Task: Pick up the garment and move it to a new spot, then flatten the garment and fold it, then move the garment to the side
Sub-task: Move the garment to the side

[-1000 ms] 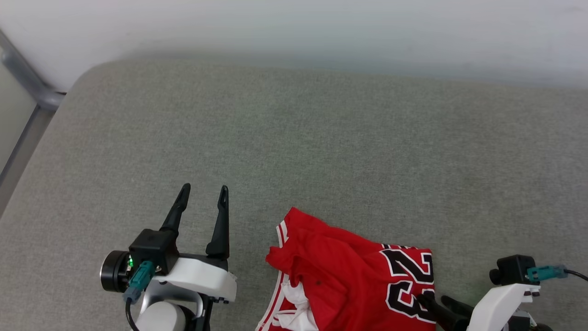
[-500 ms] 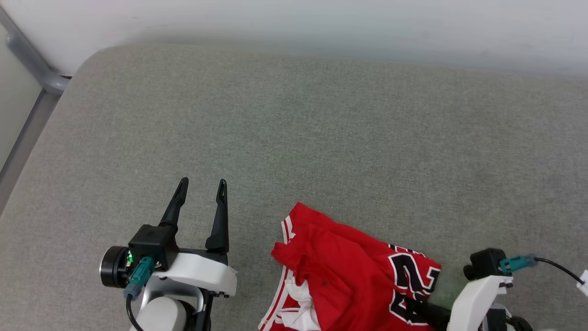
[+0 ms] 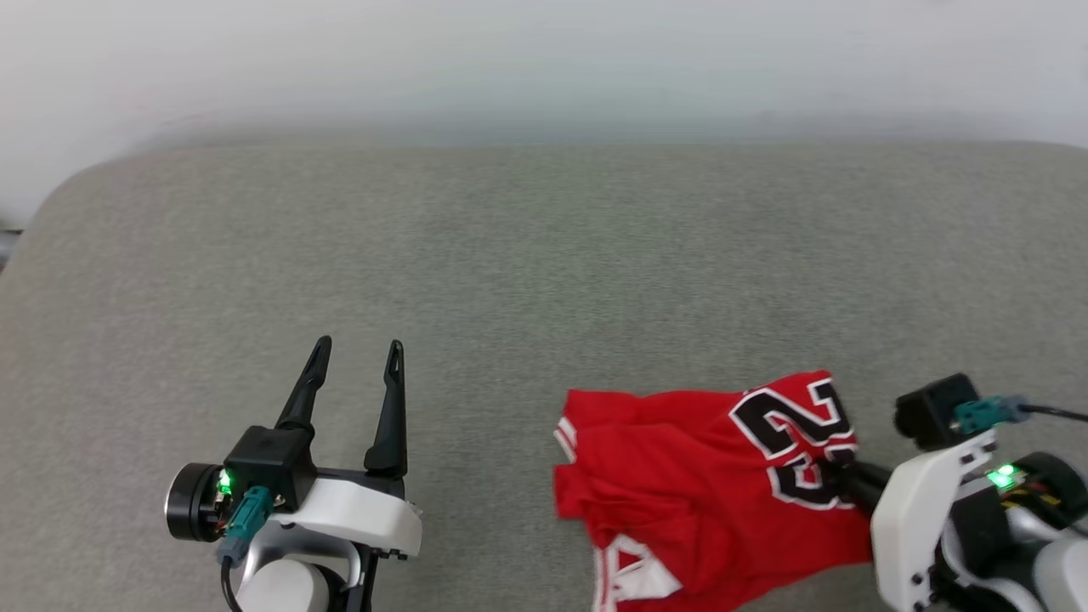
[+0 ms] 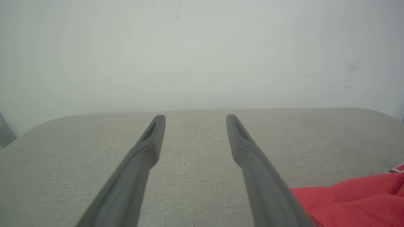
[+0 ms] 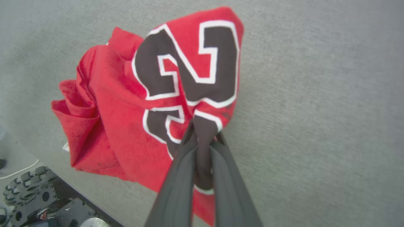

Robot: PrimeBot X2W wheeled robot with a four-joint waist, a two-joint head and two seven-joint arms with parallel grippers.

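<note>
- Low on the right of the head view, the garment [image 3: 697, 484] is lying crumpled on the grey fabric surface [image 3: 544, 255]. Its red cloth is bunching in folds, a black white-outlined "23" is facing up at its right end, and white trim is peeking out at the near edge.
- Right at that number, the right gripper [image 3: 841, 474] is pinching the shirt. Its wrist view is showing both dark fingers [image 5: 176, 176] clenched on a gathered fold of the black print, with cloth squeezed between them.
- From that pinch the fabric is fanning out over the surface, red folds piling up toward the left of that wrist view.
- Well apart to the left, the left gripper [image 3: 357, 347] is hovering released — two fingers spread wide, pointing up the head view toward the pale wall [image 3: 544, 59].
- Over in the left wrist view, the garment's red edge is showing at the lower right, beside the right-hand finger.
- Past the surface's near edge, dark robot base parts [image 5: 31, 201] are sitting in the lower left corner of the right wrist view.
</note>
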